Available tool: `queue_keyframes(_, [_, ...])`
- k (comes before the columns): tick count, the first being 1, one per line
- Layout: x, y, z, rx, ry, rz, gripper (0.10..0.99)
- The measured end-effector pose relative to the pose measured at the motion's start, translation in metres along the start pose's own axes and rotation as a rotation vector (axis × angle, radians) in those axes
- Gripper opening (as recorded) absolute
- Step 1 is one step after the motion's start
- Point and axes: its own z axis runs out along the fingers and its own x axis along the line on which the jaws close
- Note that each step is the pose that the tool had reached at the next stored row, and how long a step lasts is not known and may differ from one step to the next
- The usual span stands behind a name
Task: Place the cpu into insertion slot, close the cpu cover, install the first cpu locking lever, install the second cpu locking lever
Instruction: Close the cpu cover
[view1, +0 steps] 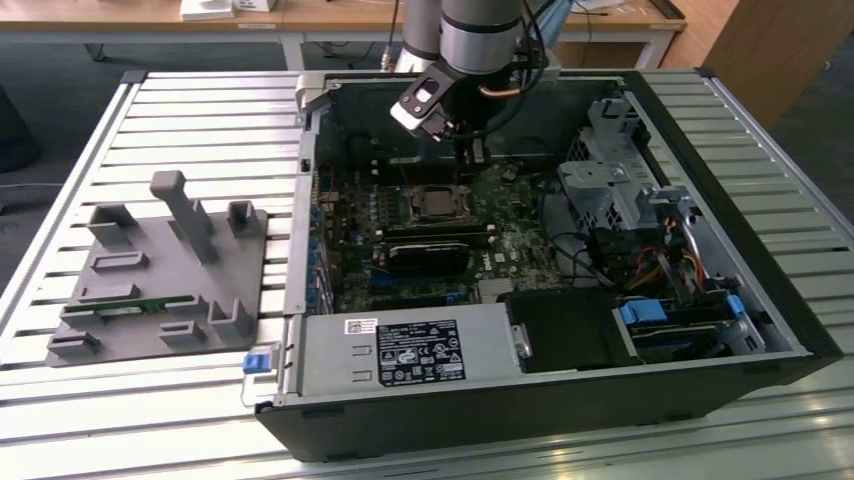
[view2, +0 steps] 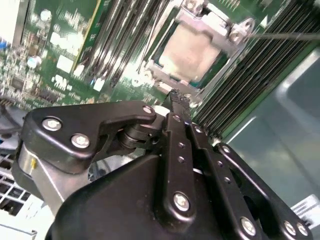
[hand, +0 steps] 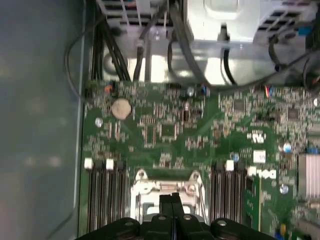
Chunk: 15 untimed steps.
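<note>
One arm (view1: 474, 35) angled down into case (view1: 534, 410), claw (view2: 176, 98) pinched shut near cpu cover (view2: 212, 21)

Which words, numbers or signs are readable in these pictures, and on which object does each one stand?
No text reads clearly.
Black label on the silvery metal box, exterior view: print too small.
White markings on the green circuit board, first wrist view: blurred.
White sticker, second wrist view, bearer unclear: blurred.

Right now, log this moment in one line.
gripper: jaws shut, tip by cover edge | cpu: seated under cover | cover: down
</note>
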Motion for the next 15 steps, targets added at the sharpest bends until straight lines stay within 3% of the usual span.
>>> queue_keyframes(4, [0.0001,-0.0086,0.0028,0.000,-0.0001,0.000,0.106])
queue_keyframes(10, [0.0001,-0.0127,0.0131,0.003,-0.0006,0.000,0.106])
queue_keyframes(15, [0.0002,-0.0272,0.0163,0.004,-0.0005,0.000,0.106])
